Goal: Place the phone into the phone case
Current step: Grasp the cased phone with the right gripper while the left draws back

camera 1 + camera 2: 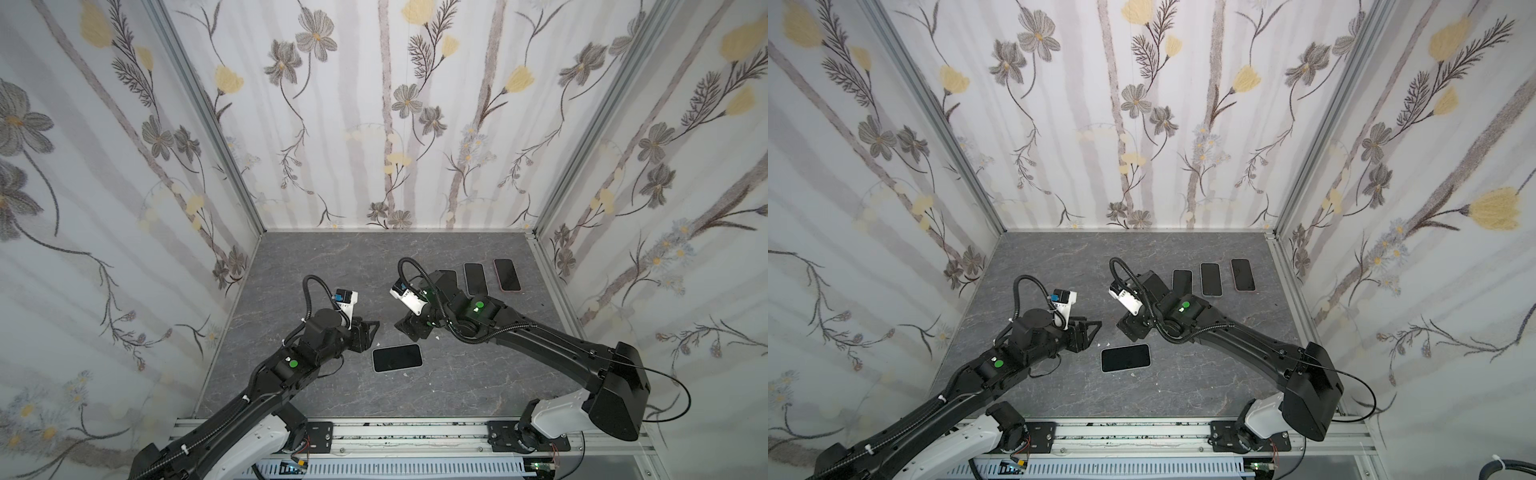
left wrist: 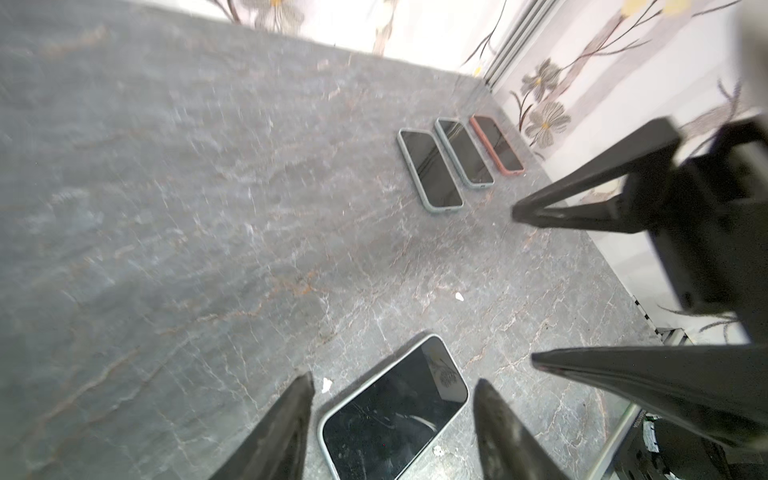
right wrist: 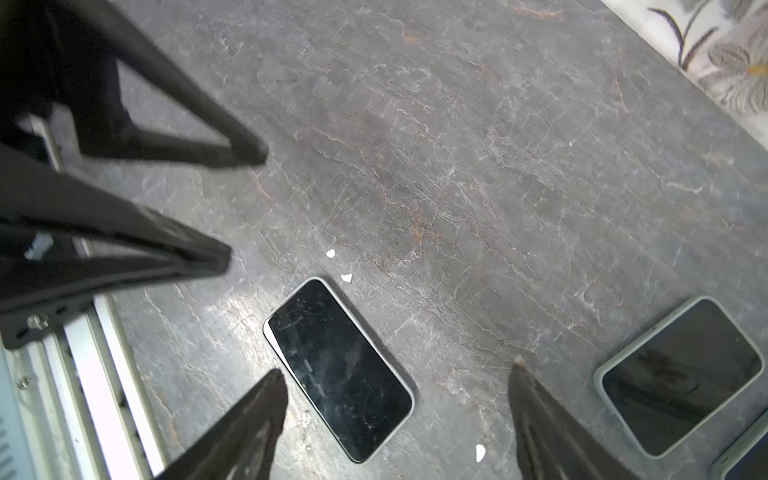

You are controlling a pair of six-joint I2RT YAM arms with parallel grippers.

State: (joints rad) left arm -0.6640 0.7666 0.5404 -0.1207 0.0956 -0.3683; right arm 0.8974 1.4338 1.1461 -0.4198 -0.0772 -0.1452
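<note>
The phone [image 1: 397,357] [image 1: 1125,357] lies flat and screen up in the middle of the grey table. A pale phone case rim [image 2: 376,375] runs round its edge. In both top views my left gripper [image 1: 370,332] hovers just left of and behind the phone, and my right gripper [image 1: 409,328] just right of and behind it. In the left wrist view, the left gripper [image 2: 394,378] is open above the phone [image 2: 395,411], touching nothing. The right gripper [image 3: 397,369] is open too, with the phone [image 3: 338,370] below its left finger. Neither holds anything.
Three other cased phones lie in a row at the back right: a grey-green one [image 1: 1182,282], a pale one [image 1: 1210,279] and a pink one [image 1: 1242,274]. Small white scraps [image 3: 331,252] dot the table near the phone. Flowered walls close in three sides; a metal rail [image 1: 415,436] runs along the front.
</note>
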